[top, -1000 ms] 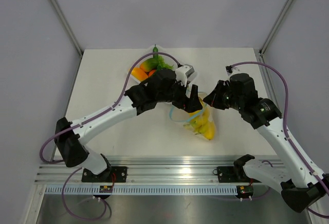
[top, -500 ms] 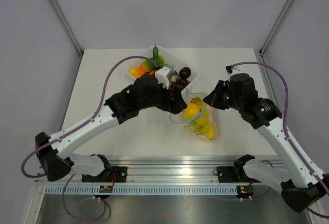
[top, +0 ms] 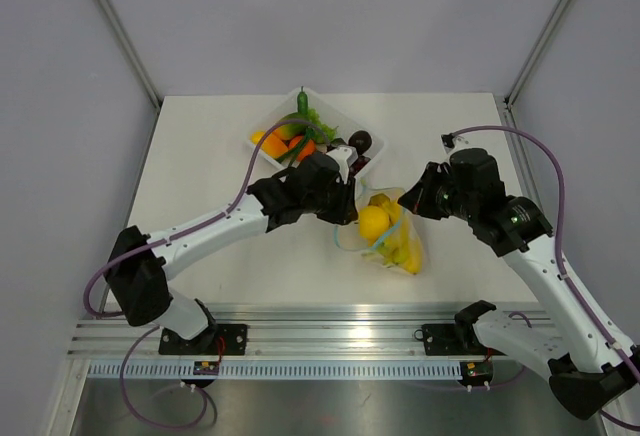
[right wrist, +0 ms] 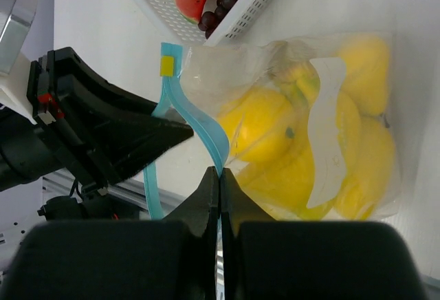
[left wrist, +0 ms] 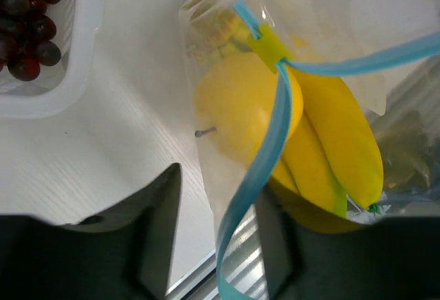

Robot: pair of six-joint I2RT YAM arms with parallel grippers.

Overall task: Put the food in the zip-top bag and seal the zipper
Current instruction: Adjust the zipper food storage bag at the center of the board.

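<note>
Left gripper (left wrist: 216, 245) closing at the mouth of the zip-top bag (top: 402, 242), round yellow fruit (top: 373, 223) now showing inside, white tray (top: 340, 114) partly covered.

White arm links (top: 210, 228), black joints (top: 300, 191), purple cables (top: 243, 168); the left gripper (left wrist: 216, 245) and right gripper (right wrist: 220, 179) are black.

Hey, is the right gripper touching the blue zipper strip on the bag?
Touching. The right wrist view shows the right gripper shut on the zipper, the blue strip disappearing into its pinch.
</note>
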